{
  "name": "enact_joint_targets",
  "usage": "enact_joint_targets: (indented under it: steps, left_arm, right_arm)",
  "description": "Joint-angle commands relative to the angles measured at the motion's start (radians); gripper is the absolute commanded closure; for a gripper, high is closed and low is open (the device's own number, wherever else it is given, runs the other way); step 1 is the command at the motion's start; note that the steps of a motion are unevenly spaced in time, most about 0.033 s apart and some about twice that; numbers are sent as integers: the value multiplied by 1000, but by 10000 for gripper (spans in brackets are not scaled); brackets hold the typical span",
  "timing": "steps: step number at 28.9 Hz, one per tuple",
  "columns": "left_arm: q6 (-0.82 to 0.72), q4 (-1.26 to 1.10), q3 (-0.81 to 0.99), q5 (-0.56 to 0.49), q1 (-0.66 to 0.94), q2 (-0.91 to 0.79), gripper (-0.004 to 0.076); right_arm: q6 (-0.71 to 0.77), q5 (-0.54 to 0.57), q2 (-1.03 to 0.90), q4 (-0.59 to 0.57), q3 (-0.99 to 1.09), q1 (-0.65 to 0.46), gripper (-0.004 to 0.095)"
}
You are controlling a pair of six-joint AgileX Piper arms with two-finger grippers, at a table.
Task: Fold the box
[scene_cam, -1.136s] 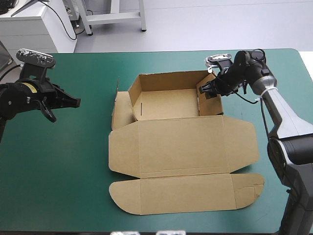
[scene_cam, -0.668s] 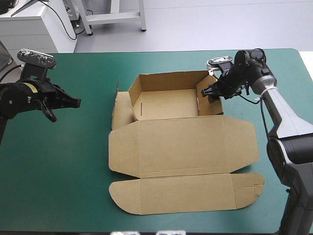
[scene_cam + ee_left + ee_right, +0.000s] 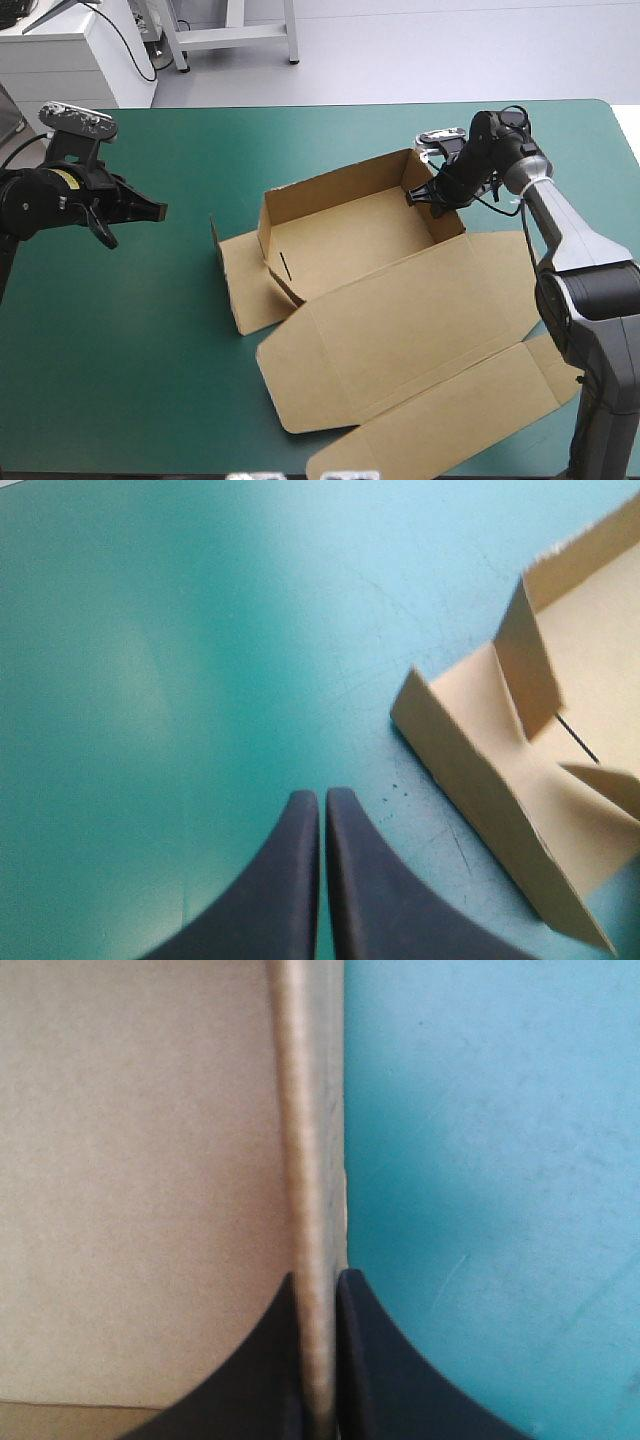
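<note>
left claw [image 3: 158, 209] at the frame's left, fingers pressed together; right claw [image 3: 413, 197], upper right, pinches the box [image 3: 340, 235] wall.

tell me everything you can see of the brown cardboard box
The brown cardboard box is a cut sheet of board, lying askew on the teal-green cover. Its far part forms an open, empty tray with raised walls; the lid and its tuck flap lie flat toward the near edge. The right gripper is shut on the tray's right wall.

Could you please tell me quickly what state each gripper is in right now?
Left gripper: shut, holding nothing.
Right gripper: shut on the box, gripping its side wall.
</note>
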Motion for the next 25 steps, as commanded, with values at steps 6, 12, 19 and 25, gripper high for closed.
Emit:
enact_joint_targets:
  steps: [6, 12, 19, 25]
  left_arm:
    - [-21, -5, -28, -48, -1, -3, 716]
    - [-21, -7, -28, -57, -1, -2, 716]
    - [-21, -7, -28, -79, -1, -2, 716]
    - [-21, 2, -28, -79, -1, -2, 716]
  right_arm:
    - [-20, 28, -90, 17, -30, -7, 929]
    - [-18, 34, -136, 17, -30, -7, 929]
    - [-20, 48, -210, 32, -30, -41, 929]
    - [-30, 48, -297, 90, -28, -100, 929]
